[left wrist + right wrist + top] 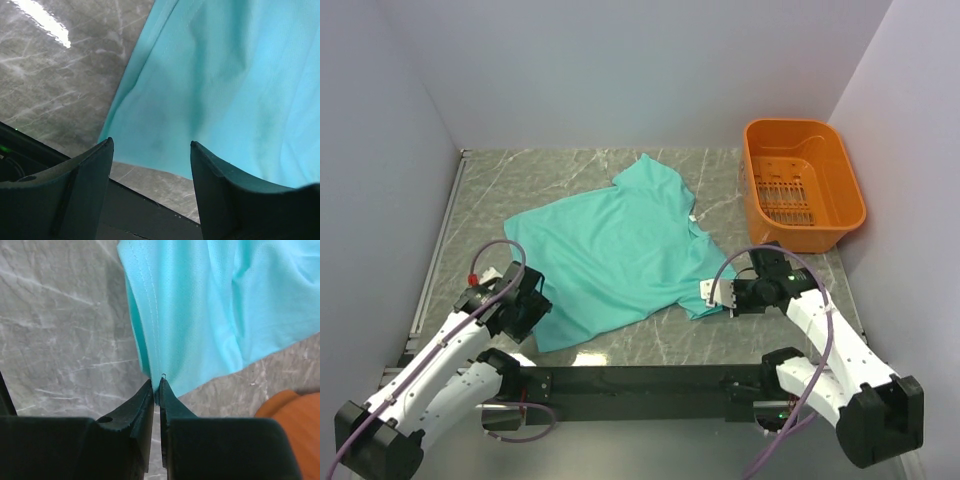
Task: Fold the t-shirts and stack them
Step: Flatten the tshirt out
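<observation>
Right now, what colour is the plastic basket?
Orange: the plastic basket shows best in top external view.

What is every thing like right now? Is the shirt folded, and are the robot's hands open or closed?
t-shirt: spread out, a bit wrinkly, not folded yet.
right gripper: pinched shut on the t-shirt's edge.
left gripper: open at the t-shirt's near left corner, holding nothing.
orange basket: standing upright, nothing seen inside.

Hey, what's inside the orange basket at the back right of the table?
The orange basket shows only its own slotted floor, with nothing else lying in it. Its near wall hides a strip of that floor.
</observation>
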Action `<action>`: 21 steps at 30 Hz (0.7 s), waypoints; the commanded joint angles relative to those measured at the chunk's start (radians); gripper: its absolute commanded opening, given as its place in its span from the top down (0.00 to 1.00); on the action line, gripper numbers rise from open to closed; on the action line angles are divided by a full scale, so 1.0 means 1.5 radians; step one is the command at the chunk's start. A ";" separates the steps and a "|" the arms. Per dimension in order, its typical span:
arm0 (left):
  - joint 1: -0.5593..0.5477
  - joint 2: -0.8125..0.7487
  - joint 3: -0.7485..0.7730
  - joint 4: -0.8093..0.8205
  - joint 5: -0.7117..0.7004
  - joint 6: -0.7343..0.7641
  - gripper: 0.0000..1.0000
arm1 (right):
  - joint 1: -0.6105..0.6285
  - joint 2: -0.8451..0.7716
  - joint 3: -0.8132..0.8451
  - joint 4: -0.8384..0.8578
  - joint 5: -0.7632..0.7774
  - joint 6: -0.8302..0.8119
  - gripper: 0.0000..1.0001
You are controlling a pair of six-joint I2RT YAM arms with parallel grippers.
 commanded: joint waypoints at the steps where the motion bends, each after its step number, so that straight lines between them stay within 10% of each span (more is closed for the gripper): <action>1: -0.003 0.011 -0.001 0.038 0.026 0.046 0.32 | -0.013 -0.006 -0.010 -0.027 -0.001 -0.022 0.86; 13: -0.007 0.001 -0.005 0.124 0.266 0.267 0.43 | -0.127 0.124 0.054 0.062 -0.013 0.010 0.90; 21: -0.076 0.031 -0.018 0.061 0.250 0.233 0.50 | -0.153 0.200 0.098 0.081 -0.045 0.038 0.91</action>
